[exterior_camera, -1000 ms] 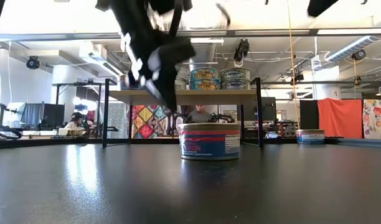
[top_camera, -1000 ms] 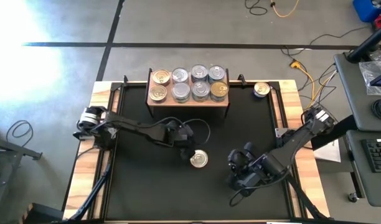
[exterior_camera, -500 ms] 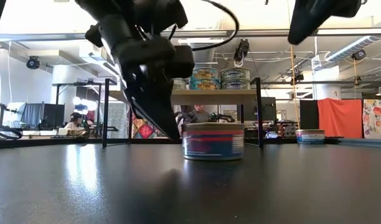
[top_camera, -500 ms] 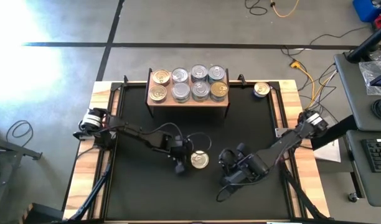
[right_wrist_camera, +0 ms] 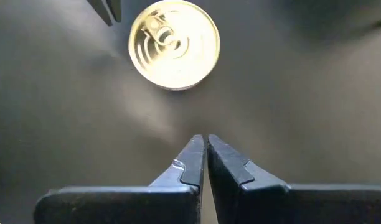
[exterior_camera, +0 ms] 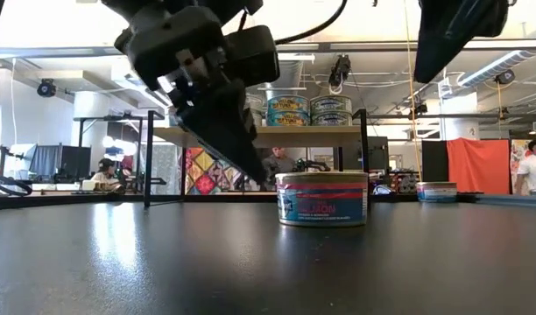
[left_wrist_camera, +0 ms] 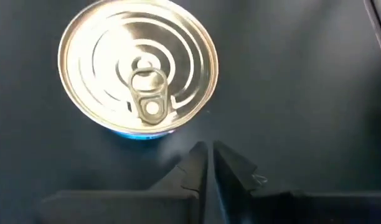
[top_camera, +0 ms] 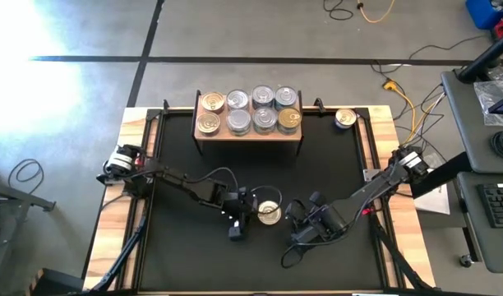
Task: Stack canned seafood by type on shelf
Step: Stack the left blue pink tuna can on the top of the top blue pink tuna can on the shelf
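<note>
A short round can with a shiny pull-tab lid and a blue and red label stands on its base on the black table, between my two grippers. My left gripper is shut, its tips low beside the can's left side. My right gripper is shut and hovers to the right of the can, apart from it. The shelf stands at the far edge and carries several cans, some stacked. My left gripper's shut fingers slant down from the left, close by the can's left side wall. I cannot tell whether they touch the wall. The can stands flat on the table.
One more can sits by the table's far right corner, beside the shelf's right leg. Wooden planks border the black mat. People show in the room beyond the table.
My left gripper has come down toward the near edge beside the can, and the can has slid a short way toward the table's right, staying upright. My right gripper has moved left toward the can.
</note>
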Controlling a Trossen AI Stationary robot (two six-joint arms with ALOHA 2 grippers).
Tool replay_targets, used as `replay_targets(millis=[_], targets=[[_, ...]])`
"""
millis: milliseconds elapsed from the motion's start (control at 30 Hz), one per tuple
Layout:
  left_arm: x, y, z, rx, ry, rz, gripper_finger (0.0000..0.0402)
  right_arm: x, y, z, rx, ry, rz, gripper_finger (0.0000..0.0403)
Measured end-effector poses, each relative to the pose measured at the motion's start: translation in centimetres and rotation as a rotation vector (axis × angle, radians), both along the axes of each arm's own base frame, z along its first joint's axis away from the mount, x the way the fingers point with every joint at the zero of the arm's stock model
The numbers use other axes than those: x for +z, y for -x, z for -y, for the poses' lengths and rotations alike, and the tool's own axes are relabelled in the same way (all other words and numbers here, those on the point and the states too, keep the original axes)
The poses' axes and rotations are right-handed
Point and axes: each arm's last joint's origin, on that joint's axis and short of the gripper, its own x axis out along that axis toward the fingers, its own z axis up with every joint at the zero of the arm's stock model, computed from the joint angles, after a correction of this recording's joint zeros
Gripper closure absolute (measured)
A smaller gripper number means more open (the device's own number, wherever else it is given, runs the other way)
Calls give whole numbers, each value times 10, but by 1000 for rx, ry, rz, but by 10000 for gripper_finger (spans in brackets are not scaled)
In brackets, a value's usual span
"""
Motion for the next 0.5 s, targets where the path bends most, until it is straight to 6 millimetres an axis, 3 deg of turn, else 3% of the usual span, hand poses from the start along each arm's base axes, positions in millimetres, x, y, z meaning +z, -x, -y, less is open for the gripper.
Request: replay_targets(millis=[133,233,367,500], targets=[[-2,5,6,-13,-10,-45,345,0,-3,-1,73,13,10,390],[-5,9,4,-4,-10,-98,286,-4,-9,-4,196,63,12,390],[-6,11,-4,0,-30,-137,188,-27,-20,-8,265,106,-55,374],[-5,10,-15,-55,-81,-123,83,-54,-30,-6,261,81,-153,317]])
